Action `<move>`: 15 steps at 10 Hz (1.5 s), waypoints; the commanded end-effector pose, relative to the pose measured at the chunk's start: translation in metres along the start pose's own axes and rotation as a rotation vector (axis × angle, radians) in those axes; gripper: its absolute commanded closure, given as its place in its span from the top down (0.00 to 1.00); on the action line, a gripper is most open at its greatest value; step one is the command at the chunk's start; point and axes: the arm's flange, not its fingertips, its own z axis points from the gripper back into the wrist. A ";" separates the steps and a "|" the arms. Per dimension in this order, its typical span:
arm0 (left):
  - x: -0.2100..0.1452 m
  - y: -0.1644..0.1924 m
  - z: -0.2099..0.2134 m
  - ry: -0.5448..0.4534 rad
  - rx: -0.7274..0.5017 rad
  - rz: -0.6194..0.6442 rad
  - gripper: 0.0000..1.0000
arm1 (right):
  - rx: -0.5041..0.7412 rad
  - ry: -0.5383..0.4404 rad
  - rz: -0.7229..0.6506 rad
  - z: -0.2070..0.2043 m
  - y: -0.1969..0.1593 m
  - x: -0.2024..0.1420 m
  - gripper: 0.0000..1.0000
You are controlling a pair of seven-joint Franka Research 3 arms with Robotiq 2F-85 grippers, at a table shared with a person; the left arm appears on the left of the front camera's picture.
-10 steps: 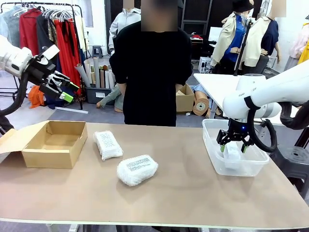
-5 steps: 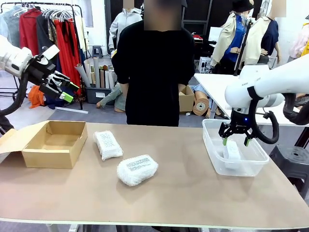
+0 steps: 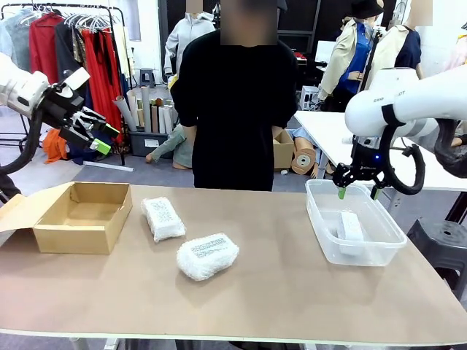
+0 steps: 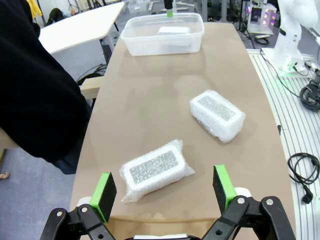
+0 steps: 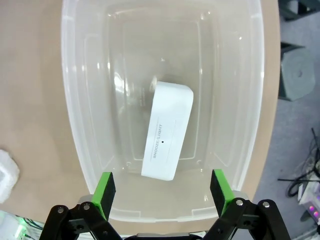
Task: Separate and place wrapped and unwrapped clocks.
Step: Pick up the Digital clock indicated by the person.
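Three clocks sit on a tan desk, two wrapped and one bare. Each wrapped one is an oblong white bubble-wrap bundle with a speckled printed label on its upper face. The first wrapped clock lies near the middle-left of the desk, just to the right of one open cardboard box. The second wrapped clock lies close by, nearer the robot's edge, turned at an angle and apart from the first. The bare clock is a smaller, smooth white block with rounded corners and the small print "SNOOZE·LIGHT" along its top. It lies flat on the floor of one clear plastic tub at the right end of the desk.

Two robot hands show. The left hand is raised above and left of the cardboard box, jaws spread wide and holding nothing. The right hand hovers over the far rim of the tub, jaws also wide apart and empty, clear of the bare clock. One person in black stands at the far side.
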 end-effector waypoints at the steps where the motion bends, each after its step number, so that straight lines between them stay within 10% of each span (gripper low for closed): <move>1: 0.001 -0.002 0.002 0.004 0.000 -0.002 1.00 | -0.013 0.008 -0.021 -0.005 -0.001 -0.001 1.00; 6: 0.001 -0.002 0.002 0.004 0.000 -0.002 1.00 | 0.001 0.011 -0.004 -0.006 -0.001 0.001 1.00; 12: 0.001 -0.002 0.002 0.004 0.000 -0.002 1.00 | 0.300 0.025 0.552 0.060 0.007 -0.021 1.00; 15: 0.001 -0.002 0.002 0.004 0.000 -0.002 1.00 | 0.434 -0.158 0.961 0.095 0.023 -0.045 1.00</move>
